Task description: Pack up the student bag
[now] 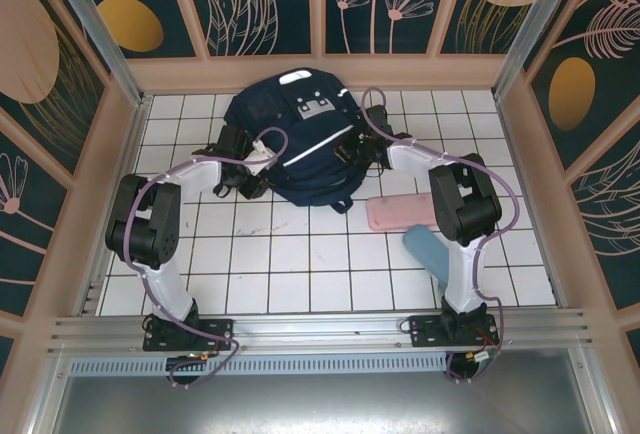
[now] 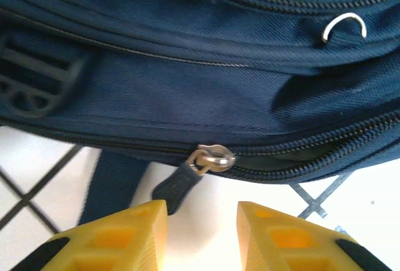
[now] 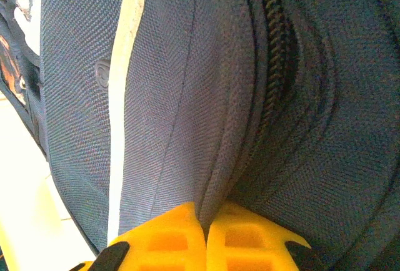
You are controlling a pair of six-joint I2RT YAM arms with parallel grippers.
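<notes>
Left jaws apart before zipper pull (image 2: pixel 181 183) at student bag (image 1: pixel 290 144) edge; right jaws pinching fold.

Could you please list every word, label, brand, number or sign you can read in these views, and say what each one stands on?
No text can be read in any of the views.
Grey-white patch on the student bag, top view: its dark markings are too small to read.
Small raised mark on the bag's fabric, right wrist view: too blurred to read.
Pink case on the table: no print visible.
</notes>
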